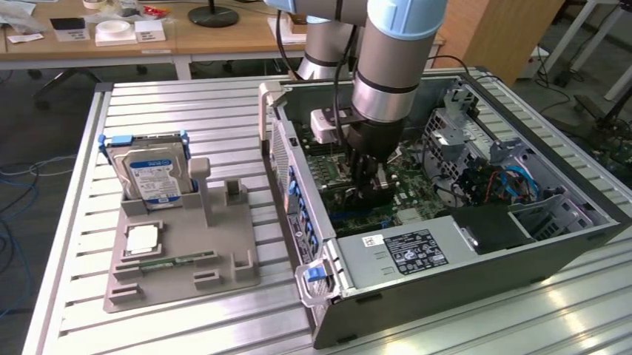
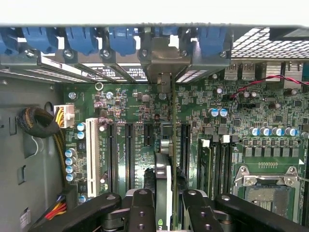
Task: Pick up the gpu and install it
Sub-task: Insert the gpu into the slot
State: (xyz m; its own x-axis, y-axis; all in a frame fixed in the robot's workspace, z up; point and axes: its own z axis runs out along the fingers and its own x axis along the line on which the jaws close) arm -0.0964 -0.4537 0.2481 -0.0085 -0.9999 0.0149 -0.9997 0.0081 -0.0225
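An open computer case (image 1: 425, 296) lies on its side on a ribbed metal table (image 1: 197, 111), its green circuit board (image 2: 145, 106) facing up, as the robot arm (image 1: 395, 66) reaches straight down into the middle of it. At about nine o'clock from the case in the exterior view, a grey holder (image 1: 227, 244) carries a hard drive (image 1: 148, 174) standing upright in its rear cradle and a small memory stick (image 1: 166, 262) lying flat near its front.

The jaws are part-way closed and clamped on the gpu (image 2: 163, 183). Black fingers (image 2: 142, 208) press either face of the card, which stands on edge over the board. It lines up with a gap between the long black slots (image 2: 129, 154), and its metal bracket (image 2: 161, 58) meets the case's rear wall among the blue clips (image 2: 77, 38). Whether the card's lower edge is seated cannot be told.

Room is tight. Slots flank the card closely on both sides, and the processor socket (image 2: 263, 191) lies well apart from it. In the exterior view, a drive cage and blue cables (image 1: 493, 181) crowd the case at three o'clock from the arm, and only a narrow strip of table separates holder and case.
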